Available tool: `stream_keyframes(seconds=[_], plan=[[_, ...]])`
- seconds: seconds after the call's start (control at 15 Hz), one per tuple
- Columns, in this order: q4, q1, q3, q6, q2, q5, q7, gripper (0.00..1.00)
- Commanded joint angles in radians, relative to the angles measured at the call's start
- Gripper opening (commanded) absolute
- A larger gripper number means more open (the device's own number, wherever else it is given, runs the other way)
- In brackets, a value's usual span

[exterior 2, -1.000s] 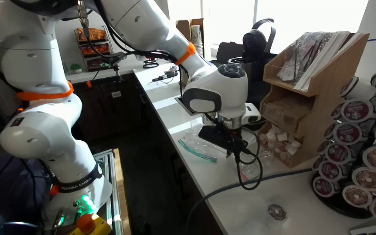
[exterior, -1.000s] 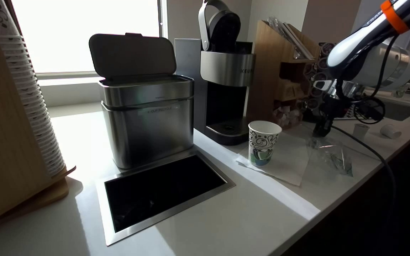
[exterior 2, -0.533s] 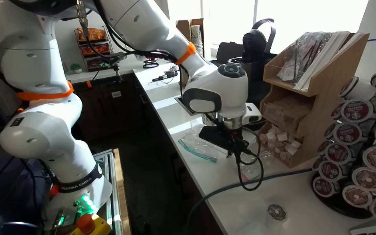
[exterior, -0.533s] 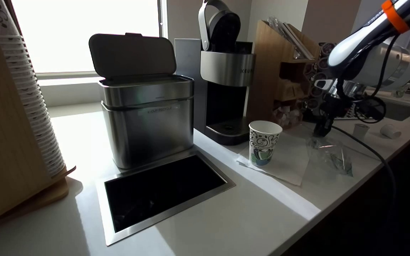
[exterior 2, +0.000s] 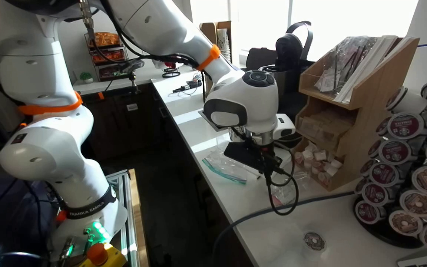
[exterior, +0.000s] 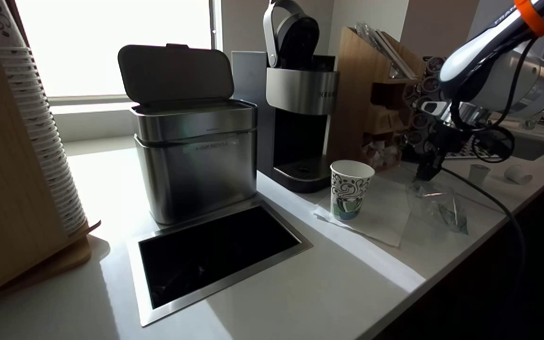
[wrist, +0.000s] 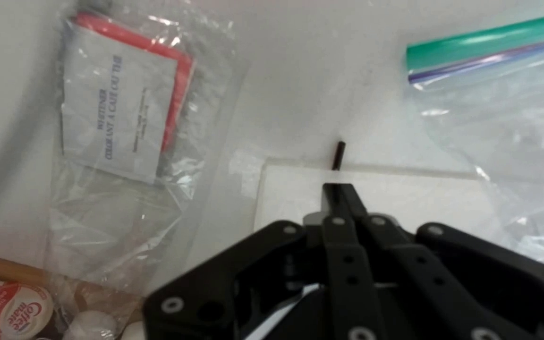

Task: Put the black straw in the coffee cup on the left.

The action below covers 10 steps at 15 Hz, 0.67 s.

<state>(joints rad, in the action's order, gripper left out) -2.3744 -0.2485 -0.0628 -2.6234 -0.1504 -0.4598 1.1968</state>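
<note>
The black straw (wrist: 338,156) shows you only a short dark end, at the edge of the white napkin (wrist: 423,198) in the wrist view; where the rest runs, you can't see. That end lies straight ahead of your gripper (wrist: 339,185), just beyond the fingertips, its long axis nearly in line with the fingers and slightly aslant, so the jaws would meet across its sides. They stand narrow, drawn together, but you can't tell whether any of the straw is pinched between them. Check that before you lift; coming up without it looks the likeliest miss. The paper coffee cup (exterior: 351,191) stands upright on what looks like the same napkin, left of the gripper in an exterior view, near the Keurig coffee maker (exterior: 300,92). You'll probably have to turn the straw upright to get it over the rim. Mind the green-sealed zip bag (wrist: 489,40) and the whitener sachet (wrist: 116,104), on either side of the straw.
</note>
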Motion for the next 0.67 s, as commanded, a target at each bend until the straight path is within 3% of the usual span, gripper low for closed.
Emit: stream_keyframes(seconds=[0.0,0.6], plan=[[-0.028,-0.005,0.002,-0.008,0.009,-0.027,0.032,0.00],[-0.036,-0.009,0.000,-0.016,0.002,-0.031,0.041,0.00]])
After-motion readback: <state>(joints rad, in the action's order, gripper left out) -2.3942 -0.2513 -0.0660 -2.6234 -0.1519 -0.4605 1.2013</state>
